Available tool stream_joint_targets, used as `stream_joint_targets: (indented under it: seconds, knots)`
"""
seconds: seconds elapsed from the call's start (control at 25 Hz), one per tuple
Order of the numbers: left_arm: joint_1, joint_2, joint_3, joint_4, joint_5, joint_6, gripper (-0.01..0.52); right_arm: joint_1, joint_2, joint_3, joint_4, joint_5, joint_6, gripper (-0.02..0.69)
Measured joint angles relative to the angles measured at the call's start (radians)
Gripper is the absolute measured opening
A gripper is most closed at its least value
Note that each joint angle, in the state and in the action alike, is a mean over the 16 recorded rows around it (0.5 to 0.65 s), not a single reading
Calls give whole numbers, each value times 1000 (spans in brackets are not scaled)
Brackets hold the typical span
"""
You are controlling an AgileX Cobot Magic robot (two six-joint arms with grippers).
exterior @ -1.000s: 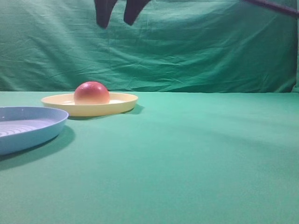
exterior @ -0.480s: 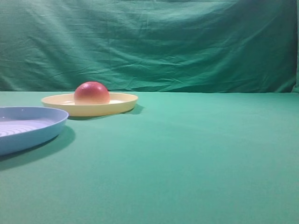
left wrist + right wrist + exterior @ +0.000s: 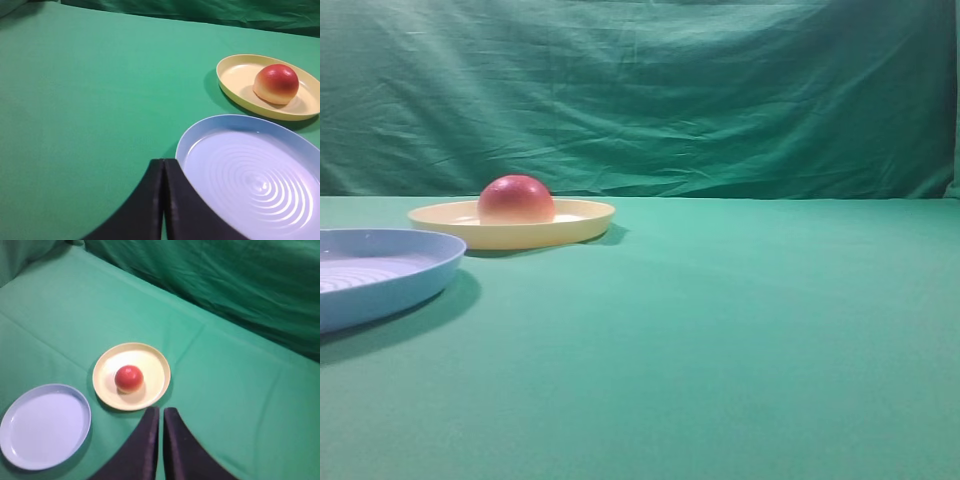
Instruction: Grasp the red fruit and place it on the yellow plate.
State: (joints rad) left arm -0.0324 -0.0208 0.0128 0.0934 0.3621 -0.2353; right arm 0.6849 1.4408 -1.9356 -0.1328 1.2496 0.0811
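Green cloth everywhere, both claws empty: left claw pressed shut, blue plate just right of it; right claw shut, high up, fruit sitting on yellow plate ahead-left of its tips

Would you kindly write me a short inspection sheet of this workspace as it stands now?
Surface: green cloth, smooth on the table, no spills seen.
Job's things: red fruit sits flat side down inside the yellow plate, slightly off-centre.
Clutter: light blue ridged plate, nothing on it, standing beside the yellow plate without touching it.
Grippers: left gripper shut, holding nothing, low near the blue plate's rim; right gripper shut, holding nothing, high above the table.
Cables: nothing seen.
Surroundings: creased green backdrop behind the table.
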Motion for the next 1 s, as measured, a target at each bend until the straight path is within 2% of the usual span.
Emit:
stream_joint_targets:
  seconds: [0.4,1.0]
  knots:
    - [0,0,0,0,0,0,0,-81,-461,546,10,-197,38,0]
    - [0,0,0,0,0,0,0,-449,-1025,1227,29,-586,-27,0]
